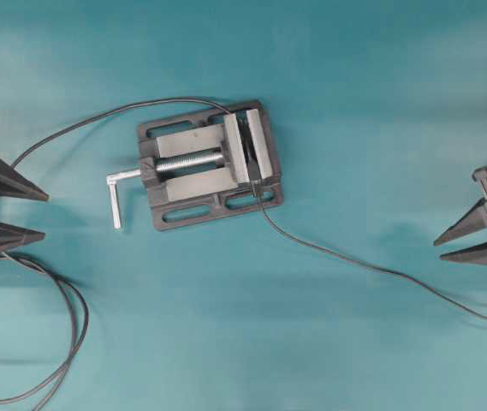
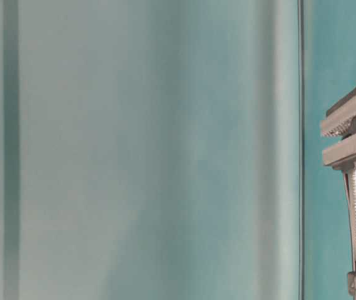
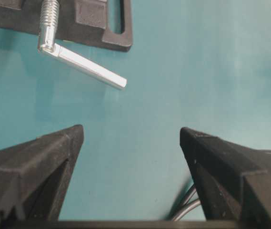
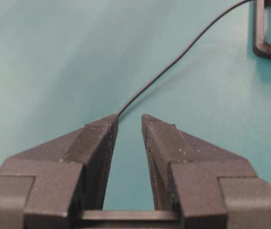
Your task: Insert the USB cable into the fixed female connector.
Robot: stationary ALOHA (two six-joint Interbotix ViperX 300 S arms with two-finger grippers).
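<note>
- Left end effector (image 1: pixel 44 215) (image 3: pixel 130 130): well to the left of the vise (image 1: pixel 179 214) (image 3: pixel 121 40), level with its handle end. Fingers spread wide, nothing between them, only bare teal worktop (image 1: pixel 354 103).
- Thick black looped cable (image 1: pixel 79 317) (image 3: pixel 187 202): below and left of the vise, just beside the left end effector. It sweeps down in a loop to the lower left corner.
- Right end effector (image 1: pixel 438 249) (image 4: pixel 129 120): well to the right of the vise, slightly lower. Fingers about half apart, with a narrow gap between them and nothing gripped.
- USB cable (image 1: pixel 380 270) (image 4: pixel 173 59): lies slack on the worktop. It runs from the right edge up to the vise's lower right corner and on into the jaw gap. In the right wrist view it passes behind one fingertip, outside the gap. The plug is too small to make out.
- L-handle (image 1: pixel 116 201) (image 3: pixel 90 67): silver, at the vise's left end, on the screw (image 1: pixel 192 160).
- Fixed female connector (image 1: pixel 249 147): a small dark piece in the vise's jaw gap. I cannot tell whether the plug is seated in it.
- Thin socket cable (image 1: pixel 80 124): leaves the vise's top edge and arcs left toward the left end effector.
</note>
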